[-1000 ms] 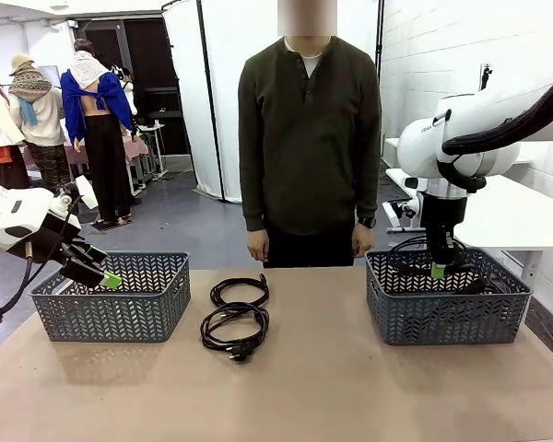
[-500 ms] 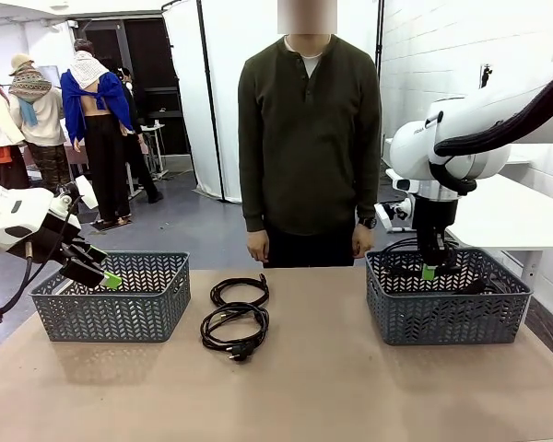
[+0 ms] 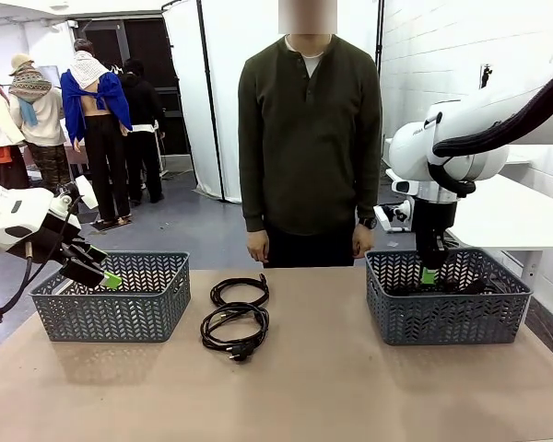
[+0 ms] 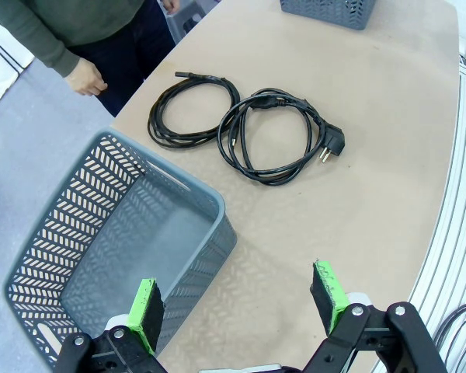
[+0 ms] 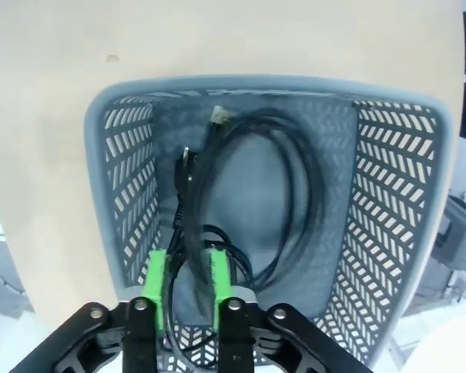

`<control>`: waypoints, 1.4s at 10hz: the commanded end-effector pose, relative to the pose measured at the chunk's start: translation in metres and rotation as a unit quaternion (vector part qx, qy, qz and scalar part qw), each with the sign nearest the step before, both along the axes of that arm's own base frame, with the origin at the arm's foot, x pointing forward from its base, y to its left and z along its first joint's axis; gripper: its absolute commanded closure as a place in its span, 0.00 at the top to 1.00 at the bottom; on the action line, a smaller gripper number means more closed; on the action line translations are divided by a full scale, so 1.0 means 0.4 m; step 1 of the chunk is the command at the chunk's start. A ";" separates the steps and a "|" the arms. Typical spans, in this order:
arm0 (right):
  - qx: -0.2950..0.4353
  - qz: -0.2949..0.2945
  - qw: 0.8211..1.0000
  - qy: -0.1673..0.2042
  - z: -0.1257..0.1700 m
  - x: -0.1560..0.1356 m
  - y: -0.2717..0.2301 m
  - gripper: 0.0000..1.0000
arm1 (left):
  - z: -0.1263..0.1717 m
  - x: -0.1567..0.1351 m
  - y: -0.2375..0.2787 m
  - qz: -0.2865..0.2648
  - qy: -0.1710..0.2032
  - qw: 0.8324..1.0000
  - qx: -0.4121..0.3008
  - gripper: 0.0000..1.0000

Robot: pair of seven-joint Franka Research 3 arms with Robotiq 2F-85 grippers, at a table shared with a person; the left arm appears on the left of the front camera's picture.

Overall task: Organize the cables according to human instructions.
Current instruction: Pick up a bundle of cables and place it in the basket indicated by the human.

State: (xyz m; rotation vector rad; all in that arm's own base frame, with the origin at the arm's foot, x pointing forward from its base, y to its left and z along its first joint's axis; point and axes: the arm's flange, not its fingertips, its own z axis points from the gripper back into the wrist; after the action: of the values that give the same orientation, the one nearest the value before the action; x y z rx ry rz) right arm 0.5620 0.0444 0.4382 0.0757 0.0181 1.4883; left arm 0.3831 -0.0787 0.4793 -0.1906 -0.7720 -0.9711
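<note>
The right gripper hung just inside the right basket, fingertips below its rim. In its wrist view the green pads stood a narrow way apart with black strands running between them; whether they pinched the strands I could not tell. Coiled cable lay on that basket's floor, one plug end near the wall farthest from the gripper; how many coils lay there was unclear. Two more cables sat on the table well left of the right basket, touching each other: one coil farther back, the other nearer the robot. Farther left again stood the left basket, with the left gripper hovering at its outer end, jaws spread wide and holding nothing. The person stood behind the table, left of the right basket, arms down.
</note>
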 end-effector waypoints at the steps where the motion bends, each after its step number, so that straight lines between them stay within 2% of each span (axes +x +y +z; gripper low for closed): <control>1: 0.015 0.008 1.000 0.001 0.009 0.014 -0.011 0.91 | -0.005 0.006 0.006 -0.004 0.000 1.000 -0.003 1.00; 2: 0.016 0.002 1.000 0.000 0.011 0.015 -0.011 1.00 | -0.005 0.006 0.006 -0.004 0.000 1.000 -0.003 1.00; 5: 0.017 -0.008 1.000 0.003 0.033 0.010 -0.011 1.00 | -0.005 0.006 0.006 -0.004 0.000 1.000 -0.003 1.00; 8: 0.006 -0.019 1.000 0.020 0.050 0.015 -0.010 1.00 | -0.005 0.006 0.006 -0.004 0.000 1.000 -0.003 1.00; 9: 0.001 -0.035 0.999 0.013 0.056 0.015 -0.008 1.00 | -0.005 0.006 0.006 -0.004 0.000 1.000 -0.003 1.00; 10: 0.003 -0.007 1.000 0.007 0.040 0.005 -0.011 1.00 | -0.005 0.006 0.006 -0.004 0.000 1.000 -0.003 1.00; 14: 0.003 -0.007 1.000 0.007 0.040 0.005 -0.011 1.00 | -0.005 0.006 0.006 -0.004 0.000 1.000 -0.003 1.00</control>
State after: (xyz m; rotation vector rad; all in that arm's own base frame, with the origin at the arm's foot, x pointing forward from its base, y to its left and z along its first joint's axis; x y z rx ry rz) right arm 0.5644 0.0406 0.4568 0.0920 0.0289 1.4616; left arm 0.3831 -0.0787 0.4793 -0.1906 -0.7720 -0.9711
